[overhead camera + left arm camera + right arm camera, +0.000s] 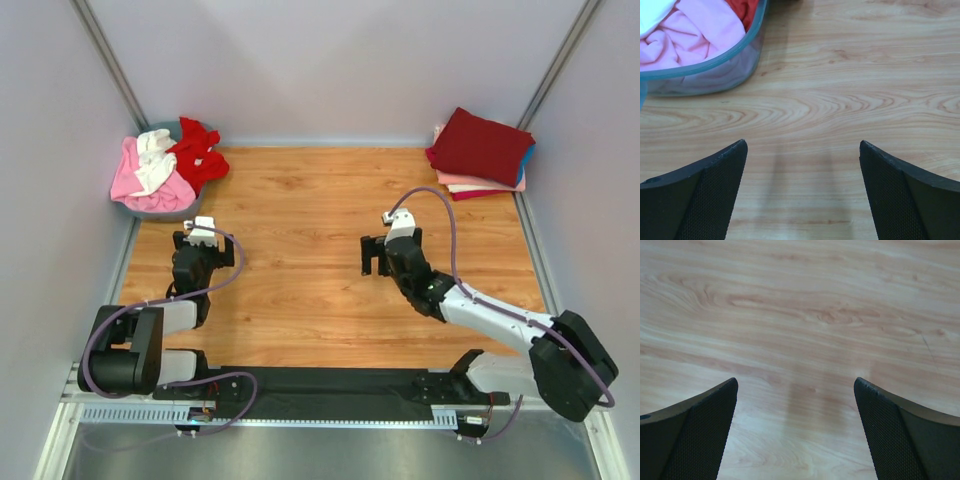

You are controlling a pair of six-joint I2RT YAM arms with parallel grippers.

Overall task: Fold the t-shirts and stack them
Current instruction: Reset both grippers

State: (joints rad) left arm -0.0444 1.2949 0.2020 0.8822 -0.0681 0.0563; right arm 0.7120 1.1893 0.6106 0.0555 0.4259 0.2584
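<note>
- Left claw – jaws spread wide with nothing between them, only bare wood under the fingertips. It hovers just on the near side of the tub, whose teal rim fills the upper left corner of its wrist view.
- Right claw – also fully open and empty, over the middle of the table, well to the right of the tub.
- In the tub, unfolded: a pink t-shirt heaped against the left wall, a white t-shirt crumpled on top of it, and a bright red t-shirt spilling over the far right rim. Anything lying beneath them is hidden.
- Far across the table from the tub, in the opposite back corner, sits the folded stack. A dark maroon t-shirt lies on top, with a teal-blue edge and a pink layer showing under it. How many pieces are in it I cannot tell.
- No shirt is spread on the wood between tub and stack.
- My reading is that the task is partly done: several shirts are folded and stacked, and at least three remain to be pulled out, folded and added. The next step looks like a fresh pick from the tub, for which the left claw is better placed.
</note>
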